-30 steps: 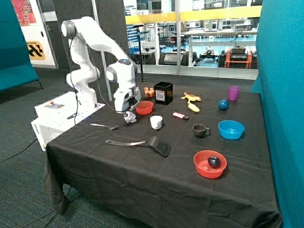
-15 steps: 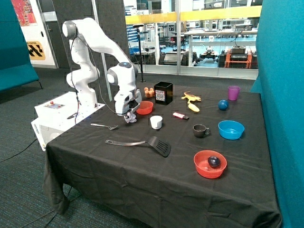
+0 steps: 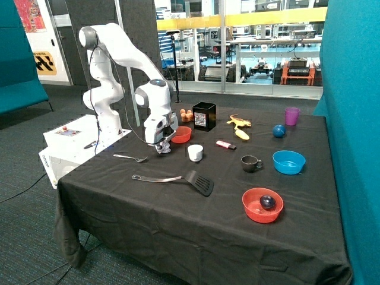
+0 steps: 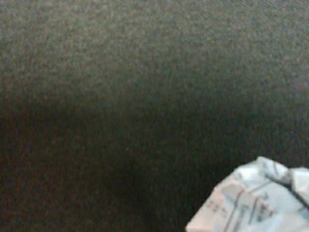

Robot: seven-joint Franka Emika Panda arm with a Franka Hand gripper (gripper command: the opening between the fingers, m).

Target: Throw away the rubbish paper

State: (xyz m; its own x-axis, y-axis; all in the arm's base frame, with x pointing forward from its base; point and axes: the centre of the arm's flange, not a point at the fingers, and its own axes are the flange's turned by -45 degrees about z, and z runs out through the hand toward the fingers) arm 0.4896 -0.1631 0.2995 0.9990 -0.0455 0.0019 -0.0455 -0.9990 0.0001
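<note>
One crumpled white paper ball point(image 3: 164, 148) lies on the black tablecloth point(image 3: 178, 214), between the fork and the small red bowl point(image 3: 181, 134). My gripper point(image 3: 160, 145) is down right over this paper and hides most of it. In the wrist view a corner of the paper ball point(image 4: 256, 198), white with printed lines, shows very close against the dark cloth point(image 4: 120, 96). A second paper ball is not in view.
A black box point(image 3: 203, 116) stands behind the red bowl. A white cup point(image 3: 195, 152), a fork point(image 3: 130, 157) and a black spatula point(image 3: 178, 179) lie near the gripper. Farther off are a mug point(image 3: 250, 162), a blue bowl point(image 3: 288, 161) and a red bowl holding a dark ball point(image 3: 262, 205).
The gripper has come down onto the paper ball. The ball showed clearly below it one second ago and is now mostly covered.
</note>
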